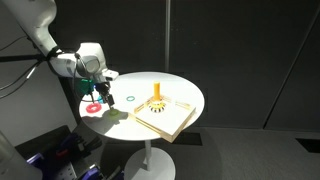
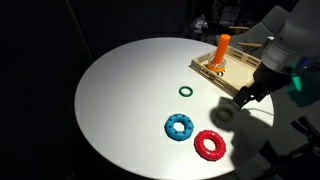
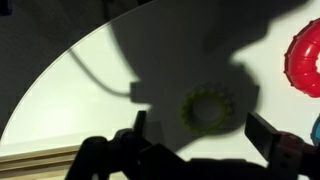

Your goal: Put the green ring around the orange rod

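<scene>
Pincer: released, above ring so you can straddle it (it lies shadowed).
Rod: bare, well apart, upright.

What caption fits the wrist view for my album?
Open jaws hover over the shadowed green ring, red ring nearby.

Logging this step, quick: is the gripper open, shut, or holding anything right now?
Gripper: open, holding nothing; the green ring lies on the table below, between its fingers.
</scene>
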Robot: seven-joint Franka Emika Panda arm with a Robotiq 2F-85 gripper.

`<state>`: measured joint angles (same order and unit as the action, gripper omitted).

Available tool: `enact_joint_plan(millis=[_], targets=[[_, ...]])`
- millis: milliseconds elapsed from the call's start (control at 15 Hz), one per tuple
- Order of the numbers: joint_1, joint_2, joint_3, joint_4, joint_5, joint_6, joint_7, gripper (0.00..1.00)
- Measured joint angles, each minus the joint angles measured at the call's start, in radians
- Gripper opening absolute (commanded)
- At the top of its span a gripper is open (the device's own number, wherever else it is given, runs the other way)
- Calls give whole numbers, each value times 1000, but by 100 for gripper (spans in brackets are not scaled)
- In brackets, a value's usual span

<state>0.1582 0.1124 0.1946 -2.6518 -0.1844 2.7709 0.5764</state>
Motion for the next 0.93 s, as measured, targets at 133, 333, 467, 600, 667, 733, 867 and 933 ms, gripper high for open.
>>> enact_joint_plan(millis=[133,333,467,600,667,733,867,933], targets=[[26,53,-28,31,-51,16,39,100],[44,129,-44,85,-97,34,79,100],[56,176,-53,122,-103,43,88,100],[97,217,-90,154,-99,59,88,100],[119,234,-110,168,-97,69,88,100],[139,251,-126,181,-91,77,88,100],[171,281,-149,204,-72,90,87,100],[183,294,-157,213,-60,97,86,100]])
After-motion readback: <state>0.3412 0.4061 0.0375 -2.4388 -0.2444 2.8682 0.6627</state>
